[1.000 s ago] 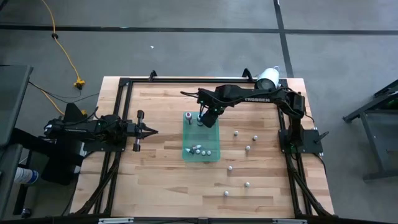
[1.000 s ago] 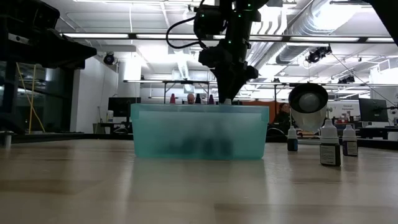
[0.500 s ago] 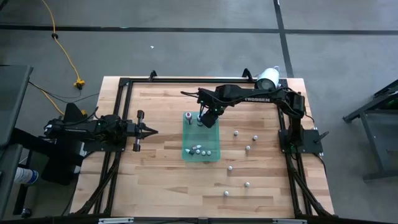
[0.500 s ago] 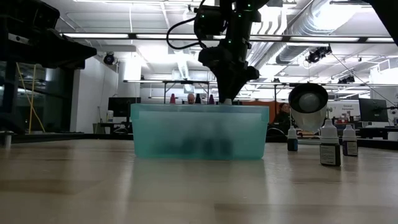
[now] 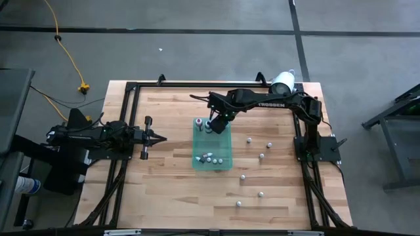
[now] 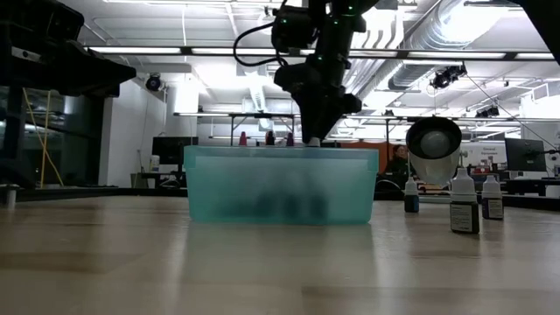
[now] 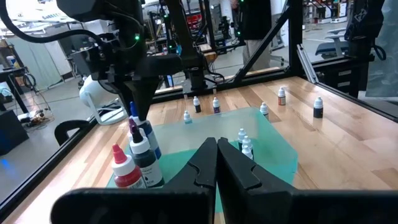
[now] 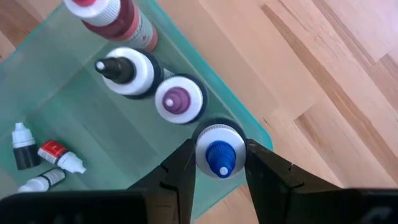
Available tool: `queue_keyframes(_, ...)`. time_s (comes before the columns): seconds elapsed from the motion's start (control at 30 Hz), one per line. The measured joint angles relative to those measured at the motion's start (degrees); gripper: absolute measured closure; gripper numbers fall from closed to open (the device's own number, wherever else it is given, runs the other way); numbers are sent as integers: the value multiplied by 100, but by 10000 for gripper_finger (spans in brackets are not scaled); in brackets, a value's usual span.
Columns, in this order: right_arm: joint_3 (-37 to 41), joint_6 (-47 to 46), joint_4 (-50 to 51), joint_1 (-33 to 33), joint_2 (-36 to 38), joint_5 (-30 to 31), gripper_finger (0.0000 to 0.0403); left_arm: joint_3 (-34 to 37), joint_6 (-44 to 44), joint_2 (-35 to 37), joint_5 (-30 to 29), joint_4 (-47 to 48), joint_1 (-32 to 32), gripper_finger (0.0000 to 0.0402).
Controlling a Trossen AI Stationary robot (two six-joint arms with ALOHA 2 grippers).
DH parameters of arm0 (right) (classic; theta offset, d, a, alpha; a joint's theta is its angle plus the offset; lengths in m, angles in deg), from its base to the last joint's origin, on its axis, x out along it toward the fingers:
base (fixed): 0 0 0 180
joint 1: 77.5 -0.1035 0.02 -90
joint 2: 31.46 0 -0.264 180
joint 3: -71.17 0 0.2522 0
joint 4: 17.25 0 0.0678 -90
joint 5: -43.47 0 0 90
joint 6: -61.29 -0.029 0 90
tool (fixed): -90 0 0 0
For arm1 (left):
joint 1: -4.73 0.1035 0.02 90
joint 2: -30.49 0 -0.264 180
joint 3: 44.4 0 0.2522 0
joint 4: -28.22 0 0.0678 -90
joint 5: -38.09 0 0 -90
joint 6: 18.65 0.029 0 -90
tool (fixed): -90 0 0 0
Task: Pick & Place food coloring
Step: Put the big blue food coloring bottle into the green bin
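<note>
Blue-tipped food coloring bottle (image 8: 219, 153) is clamped in your right gripper (image 8: 217, 163), at the green tray's (image 8: 74, 118) corner, next to three upright bottles (image 8: 179, 101). More bottles stand loose on the table (image 5: 170, 190). Left gripper (image 5: 159, 137) idles, jaws together, left of the tray.

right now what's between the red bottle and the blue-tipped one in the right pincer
Two upright bottles, black-tipped and purple-tipped, stand between the red bottle and the blue-tipped bottle, per the right wrist view.
</note>
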Motion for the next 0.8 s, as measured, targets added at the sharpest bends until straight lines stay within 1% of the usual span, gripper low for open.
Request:
queue_keyframes(0.5, 0, -139, 96, 7, 0, 0, 289, 0, 2, 0, 0, 0, -2, 401)
queue_keyframes(0.67, 19, -510, 78, 4, 0, -42, 289, 0, 0, 0, 0, 0, 0, 401)
queue_keyframes(0.8, 250, -802, -85, 4, -2, -84, 289, 0, 2, 2, 0, 0, 0, 401)
